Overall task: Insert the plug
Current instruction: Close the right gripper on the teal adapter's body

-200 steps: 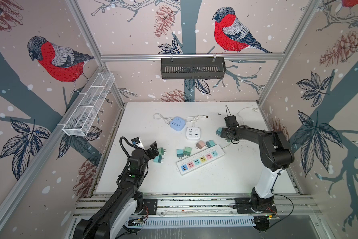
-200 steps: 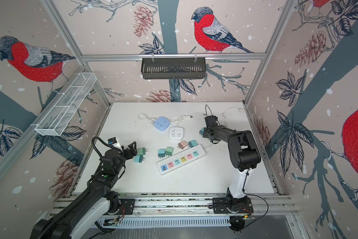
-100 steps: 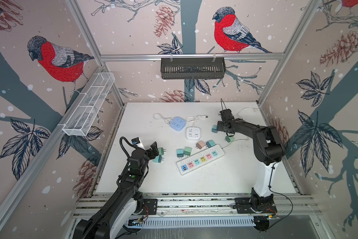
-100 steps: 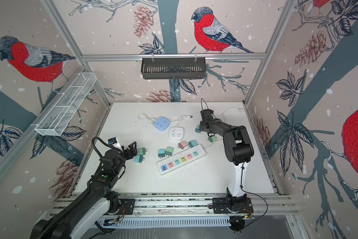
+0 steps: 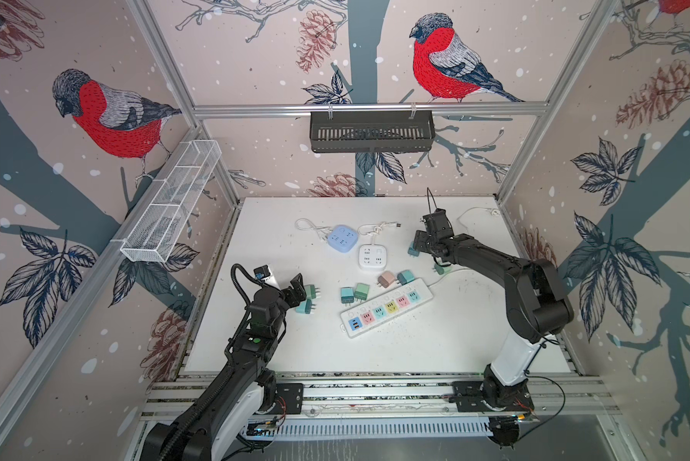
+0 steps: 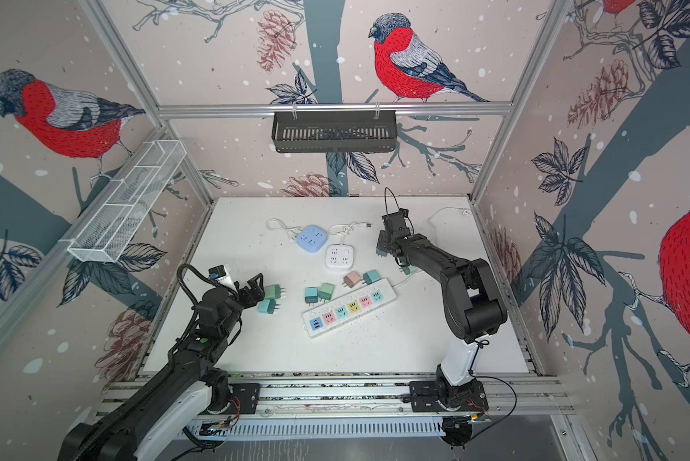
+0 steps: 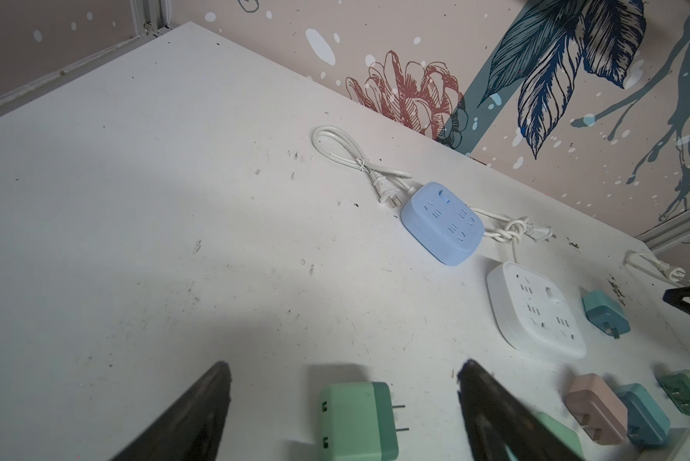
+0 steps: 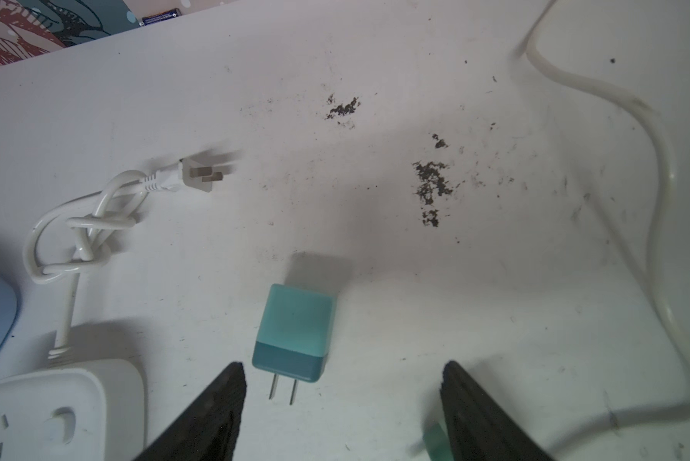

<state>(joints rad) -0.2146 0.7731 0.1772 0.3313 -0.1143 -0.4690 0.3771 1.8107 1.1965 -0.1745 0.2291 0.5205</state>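
A white power strip (image 5: pixel 387 307) (image 6: pixel 349 313) with coloured sockets lies mid-table in both top views. Several coloured plugs lie loose around it. My left gripper (image 5: pixel 295 290) (image 6: pixel 255 288) (image 7: pixel 343 368) is open, and a light green plug (image 7: pixel 355 419) (image 5: pixel 311 292) lies flat between its fingers, untouched. My right gripper (image 5: pixel 421 244) (image 6: pixel 386 243) (image 8: pixel 344 366) is also open and low over the table. A teal plug (image 8: pixel 293 331) (image 5: pixel 413 250) lies flat just ahead of its fingertips, prongs pointing back at the gripper. Nothing is held.
A blue square socket block (image 5: pixel 341 237) and a white one (image 5: pixel 373 257) lie behind the strip with knotted cords. The strip's white cable (image 8: pixel 654 159) curves past the right gripper. Another green plug (image 5: pixel 441 268) sits under the right arm. Wall baskets (image 5: pixel 371 131) (image 5: pixel 171 203) hang above.
The right gripper has swung a little to the left and its elbow has risen; the teal plug beside it sits slightly further left. The left arm has not moved.
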